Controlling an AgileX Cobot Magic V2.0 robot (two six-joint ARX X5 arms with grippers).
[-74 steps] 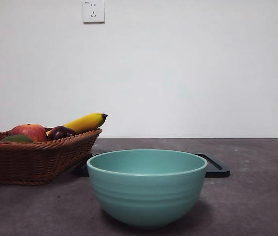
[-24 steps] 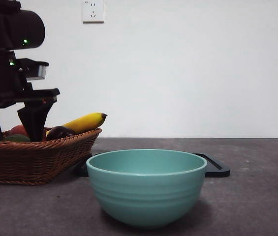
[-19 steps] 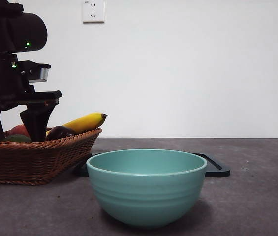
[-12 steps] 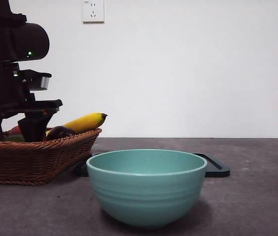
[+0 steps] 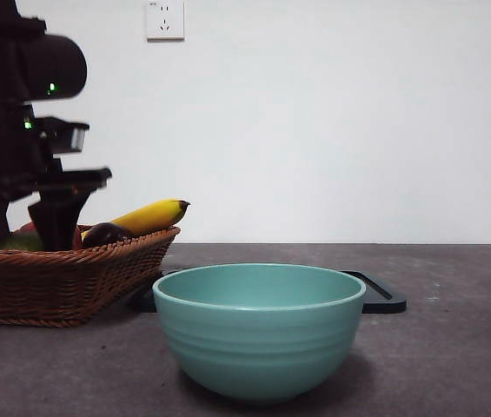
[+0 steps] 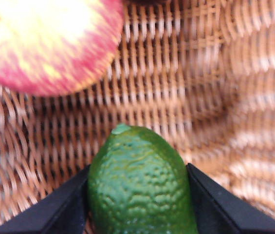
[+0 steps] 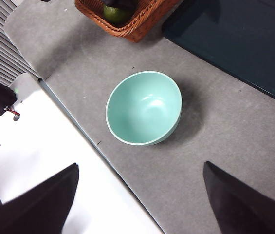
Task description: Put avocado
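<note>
The left gripper is down inside the wicker basket, its 2 black jaws pressed against either side of the avocado, a bumpy green fruit with a small stem nub pointing away from the wrist camera. The avocado sits low over the woven basket floor; whether it rests on the weave cannot be told. Near it, well inside the same basket, lies a red and yellow apple, apart from the avocado.

In the front view the left arm stands big and dark over the basket's far-left part, hiding most of the fruit there. A yellow banana leans on the basket rim, with a dark plum just beside it.

A teal bowl stands upright on the grey table, near the basket, with a dark tray behind it.

The right gripper waits high above the table with its jaws spread wide, holding nothing, looking down on the bowl
</note>
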